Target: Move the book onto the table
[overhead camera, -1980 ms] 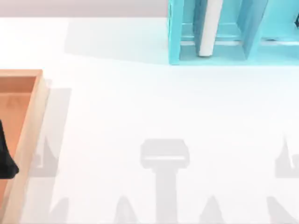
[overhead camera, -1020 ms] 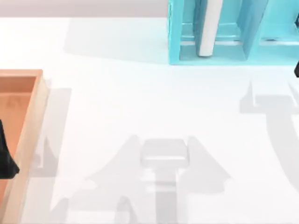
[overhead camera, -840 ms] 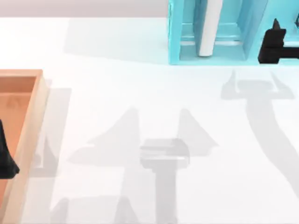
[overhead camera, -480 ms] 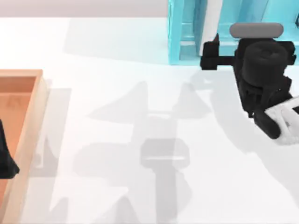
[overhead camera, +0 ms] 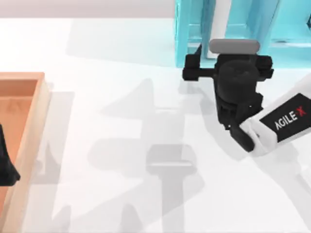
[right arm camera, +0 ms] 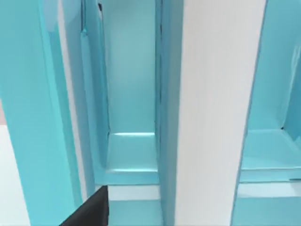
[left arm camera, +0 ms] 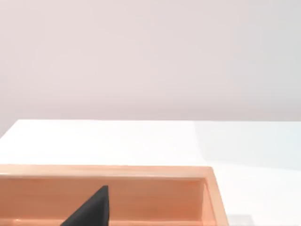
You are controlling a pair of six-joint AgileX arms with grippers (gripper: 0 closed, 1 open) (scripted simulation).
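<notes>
The book [overhead camera: 219, 19] stands up on its end inside the turquoise shelf [overhead camera: 183, 34] at the far side of the table [overhead camera: 121, 97]. Its white page edge faces out, with its teal-blue cover beside a shelf wall. The right gripper [overhead camera: 221, 60] is just in front of the book, pointing into the shelf. I cannot tell if it is open or closed, because the wrist hides it from above. The book looks thick, stiff and probably quite heavy, with smooth covers that may slip. I think the best place to hold it is across its two flat covers, near the page edge, squeezing firmly. The left gripper [overhead camera: 7, 165] waits over the wooden tray [overhead camera: 29, 121] at the table's left.
</notes>
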